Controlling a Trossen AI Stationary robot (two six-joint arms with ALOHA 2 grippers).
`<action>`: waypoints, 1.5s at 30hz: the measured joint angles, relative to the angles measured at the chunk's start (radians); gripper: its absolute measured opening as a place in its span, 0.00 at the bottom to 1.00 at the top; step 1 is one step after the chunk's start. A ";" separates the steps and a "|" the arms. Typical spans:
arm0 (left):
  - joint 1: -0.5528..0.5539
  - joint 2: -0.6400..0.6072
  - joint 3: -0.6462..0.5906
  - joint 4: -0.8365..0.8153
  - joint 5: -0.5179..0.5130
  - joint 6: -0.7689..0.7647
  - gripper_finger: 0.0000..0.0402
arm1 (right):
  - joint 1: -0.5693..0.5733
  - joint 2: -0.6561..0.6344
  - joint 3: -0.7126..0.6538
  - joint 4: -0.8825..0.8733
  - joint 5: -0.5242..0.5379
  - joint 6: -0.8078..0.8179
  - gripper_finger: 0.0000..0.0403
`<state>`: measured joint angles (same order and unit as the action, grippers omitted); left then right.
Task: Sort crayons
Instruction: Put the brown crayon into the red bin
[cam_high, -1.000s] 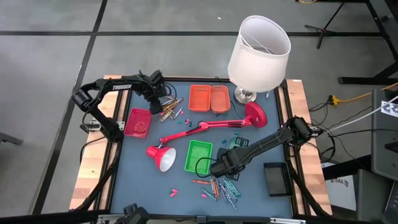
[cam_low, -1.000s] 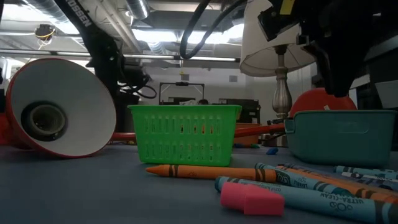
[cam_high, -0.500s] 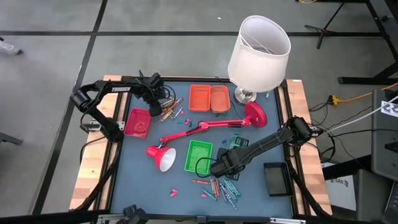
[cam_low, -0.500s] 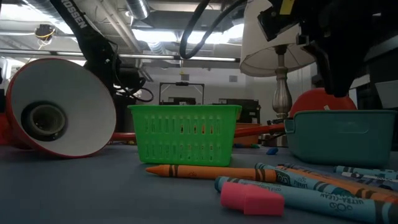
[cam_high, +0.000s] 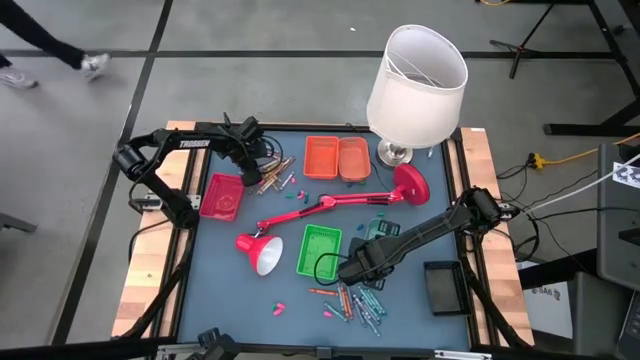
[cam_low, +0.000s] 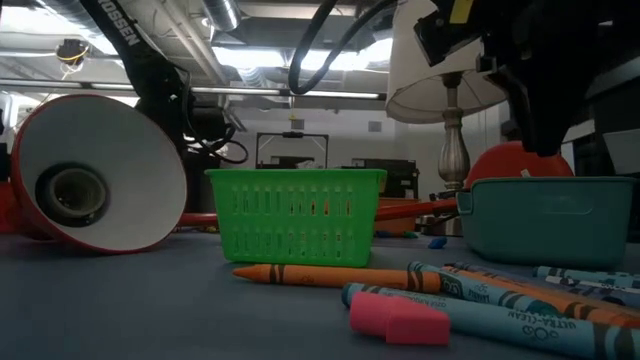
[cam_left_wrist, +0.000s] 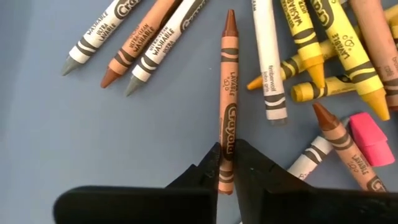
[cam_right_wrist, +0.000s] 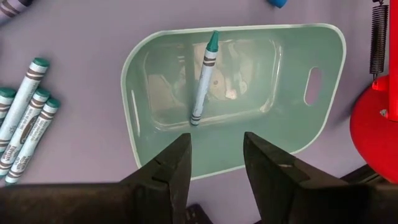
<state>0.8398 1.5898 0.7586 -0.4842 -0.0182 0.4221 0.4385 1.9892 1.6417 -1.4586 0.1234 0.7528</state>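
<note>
Crayons lie in two piles: one at the far left (cam_high: 275, 178), one near the front edge (cam_high: 355, 300). My left gripper (cam_high: 252, 165) is down at the far-left pile, shut on a brown crayon (cam_left_wrist: 227, 93), with grey, tan, yellow and white crayons lying flat around it. My right gripper (cam_right_wrist: 216, 162) stands open above a teal tray (cam_right_wrist: 292, 130). One teal crayon (cam_right_wrist: 203, 78) lies flat on that tray's floor, untouched by the fingers. My left gripper pinches the brown crayon between its two fingers near the blunt end (cam_left_wrist: 226, 163), one finger on each long side. The crayon runs straight out from between the fingers, tip pointing away. It seems to lie level on the table among the others.
A pink tray (cam_high: 221, 196), two orange trays (cam_high: 321, 157), a green basket (cam_high: 320, 250) and a black tray (cam_high: 442, 285) stand on the mat. A red desk lamp (cam_high: 330, 205) lies across the middle. A white-shaded lamp (cam_high: 417, 82) stands at the far right. Pink erasers (cam_low: 398, 318) lie near the front.
My left gripper has come down a little onto the far-left crayon pile. My right arm has kept still.
</note>
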 joint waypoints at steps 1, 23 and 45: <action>0.000 0.000 0.000 0.001 -0.001 0.000 0.04 | 0.000 0.000 0.000 0.000 0.000 0.000 0.36; -0.004 0.005 0.265 -0.277 -0.030 -0.097 0.02 | 0.017 0.000 0.000 -0.016 0.001 -0.005 0.36; -0.427 -0.414 0.312 -0.866 -0.026 -0.839 0.02 | 0.272 -0.060 0.000 0.042 0.228 0.135 0.36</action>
<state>0.4130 1.1757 1.0702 -1.3502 -0.0443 -0.4165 0.7109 1.9293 1.6417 -1.4166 0.3514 0.8879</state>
